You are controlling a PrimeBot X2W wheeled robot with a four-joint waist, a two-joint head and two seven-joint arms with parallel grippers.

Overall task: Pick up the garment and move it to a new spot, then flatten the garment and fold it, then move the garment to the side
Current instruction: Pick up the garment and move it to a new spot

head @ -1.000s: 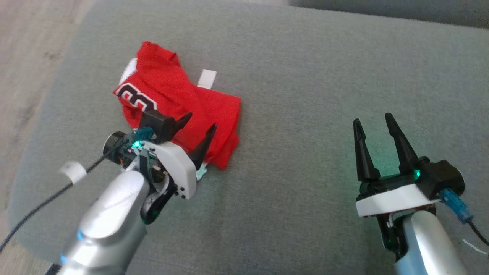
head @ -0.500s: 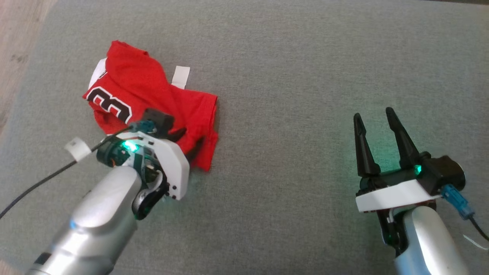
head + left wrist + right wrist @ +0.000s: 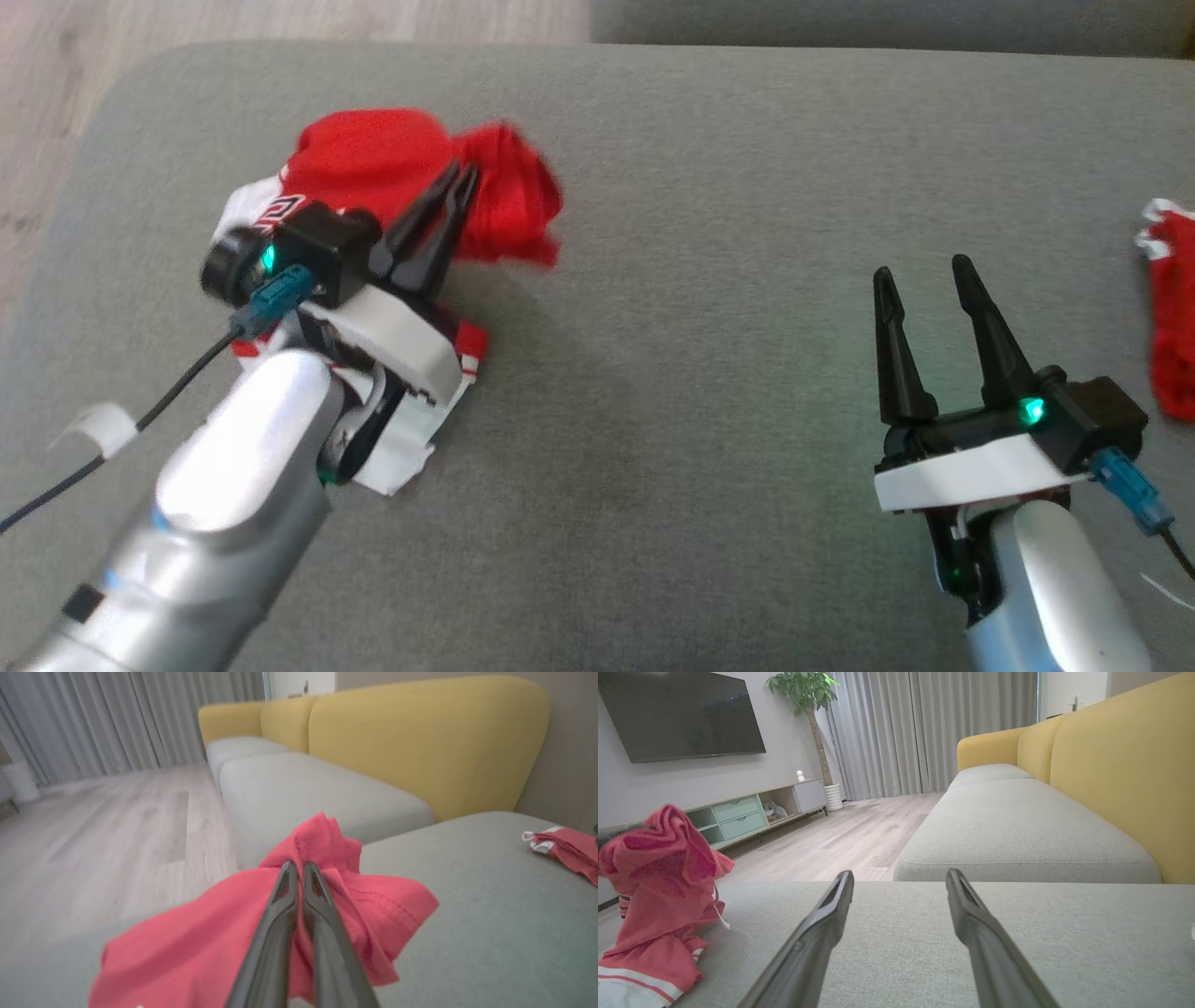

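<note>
At the upper left of the head view, the crumpled red jersey with white trim [image 3: 364, 154] hangs bunched from the left tool [image 3: 462, 177], its two dark fingers [image 3: 273, 938] pinched together on a fold, the hem trailing on the grey fabric seat cushion [image 3: 709, 392]. The right tool [image 3: 920, 266], fingers spread and empty, sits well apart at lower right; bare cushion between them looks the likely set-down spot.

Head: I look down on the grey cushion [image 3: 672, 420].
Left wrist: close on red garment [image 3: 373, 905], facing yellow sofa [image 3: 420, 742].
Right wrist: low, sharing both.
</note>
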